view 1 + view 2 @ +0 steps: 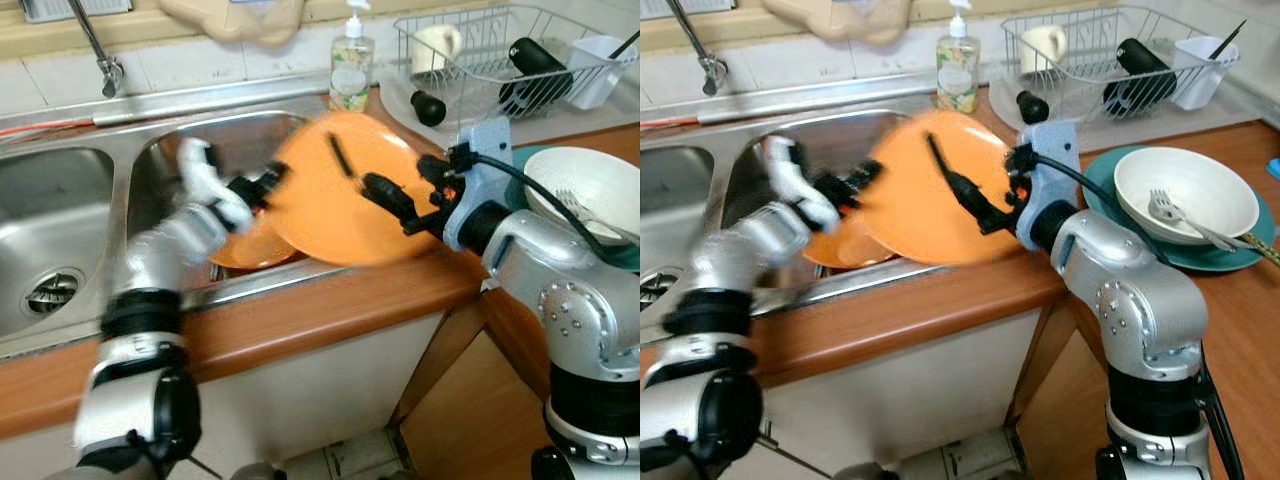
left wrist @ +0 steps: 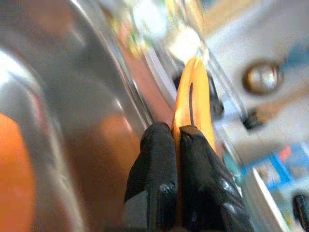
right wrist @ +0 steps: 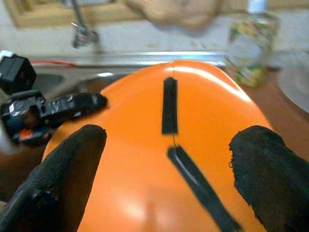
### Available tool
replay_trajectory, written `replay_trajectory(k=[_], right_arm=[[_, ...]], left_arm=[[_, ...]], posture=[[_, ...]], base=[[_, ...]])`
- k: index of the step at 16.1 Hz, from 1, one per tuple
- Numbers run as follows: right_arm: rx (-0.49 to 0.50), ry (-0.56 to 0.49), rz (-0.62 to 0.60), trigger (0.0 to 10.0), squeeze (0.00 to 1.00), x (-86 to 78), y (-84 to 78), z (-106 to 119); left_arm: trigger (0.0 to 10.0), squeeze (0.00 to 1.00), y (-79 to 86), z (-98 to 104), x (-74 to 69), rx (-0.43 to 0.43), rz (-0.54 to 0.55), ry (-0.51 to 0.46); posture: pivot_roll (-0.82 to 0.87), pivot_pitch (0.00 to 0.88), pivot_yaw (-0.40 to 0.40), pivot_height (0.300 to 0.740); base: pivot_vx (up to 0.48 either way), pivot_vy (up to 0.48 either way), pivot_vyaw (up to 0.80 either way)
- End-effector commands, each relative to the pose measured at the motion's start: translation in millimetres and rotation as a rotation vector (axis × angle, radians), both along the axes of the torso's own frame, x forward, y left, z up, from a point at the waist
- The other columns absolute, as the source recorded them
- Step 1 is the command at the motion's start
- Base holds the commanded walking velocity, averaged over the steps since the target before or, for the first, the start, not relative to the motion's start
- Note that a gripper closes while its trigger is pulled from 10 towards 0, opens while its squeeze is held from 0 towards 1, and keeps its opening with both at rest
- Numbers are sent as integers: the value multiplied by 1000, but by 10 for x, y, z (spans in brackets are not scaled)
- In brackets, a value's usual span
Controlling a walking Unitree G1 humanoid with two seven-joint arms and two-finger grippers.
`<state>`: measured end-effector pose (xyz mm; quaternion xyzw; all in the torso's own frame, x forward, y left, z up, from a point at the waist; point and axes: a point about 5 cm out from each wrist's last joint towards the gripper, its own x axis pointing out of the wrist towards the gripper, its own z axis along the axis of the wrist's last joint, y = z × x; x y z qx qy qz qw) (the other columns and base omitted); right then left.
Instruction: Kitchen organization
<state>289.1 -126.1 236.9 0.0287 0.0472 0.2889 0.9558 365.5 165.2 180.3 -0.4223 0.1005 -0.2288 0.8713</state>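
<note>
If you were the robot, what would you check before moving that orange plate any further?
1. Left gripper pinching the orange plate at its rim: ok.
2. Right gripper closed on it: not ok, its fingers stand apart in front of the plate's face.
3. Plate clear of the second orange dish in the sink: cannot tell.
4. Soap bottle out of the way: ok.
5. Dish rack has room: cannot tell.

Left arm (image 1: 190, 235): we see it motion-blurred.
Second plate (image 1: 250, 250): mostly hidden behind the plate (image 1: 345, 190).
Faucet (image 1: 95, 40): top cut off.
</note>
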Motion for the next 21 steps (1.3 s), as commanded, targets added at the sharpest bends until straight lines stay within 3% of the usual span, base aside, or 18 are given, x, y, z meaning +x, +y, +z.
replay_trajectory(k=[1, 3, 5, 9, 12, 19, 20, 21], right_arm=[[1, -25, 44, 10000, 0, -33, 54, 40], [-6, -16, 43, 10000, 0, -23, 55, 14], [-44, -1, 37, 10000, 0, -3, 48, -34], [-124, 26, 71, 10000, 0, -27, 80, -144], [-142, 33, 80, 10000, 0, -34, 86, -166], [-190, 67, 142, 10000, 0, -105, 127, -256], [-190, 70, 150, 10000, 0, -116, 131, -262], [-187, 76, 171, 10000, 0, -142, 143, -273]], left_arm=[[0, 0, 109, 139, -13, -39, 44, -48], [0, 0, 259, 200, -54, -30, 119, -59], [0, 0, 390, 213, -84, 33, 191, -53], [0, 0, 680, 143, -81, 133, 413, 29], [0, 0, 676, 67, -44, 149, 430, 64], [0, 0, 465, -182, 93, 217, 395, 152], [4039, 0, 452, -217, 105, 245, 396, 168], [10000, 16, 425, -281, 123, 304, 382, 192]], posture=[[-38, 0, 42, 740], [-30, 0, 36, 740], [-26, 0, 33, 740], [-23, 0, 30, 740], [-24, 0, 31, 740], [-44, 0, 45, 740], [-47, 0, 48, 740], [-51, 0, 53, 740]], base=[[0, 0, 0], [0, 0, 0], [0, 0, 0], [0, 0, 0], [0, 0, 0], [0, 0, 0], [0, 0, 0], [0, 0, 0]])
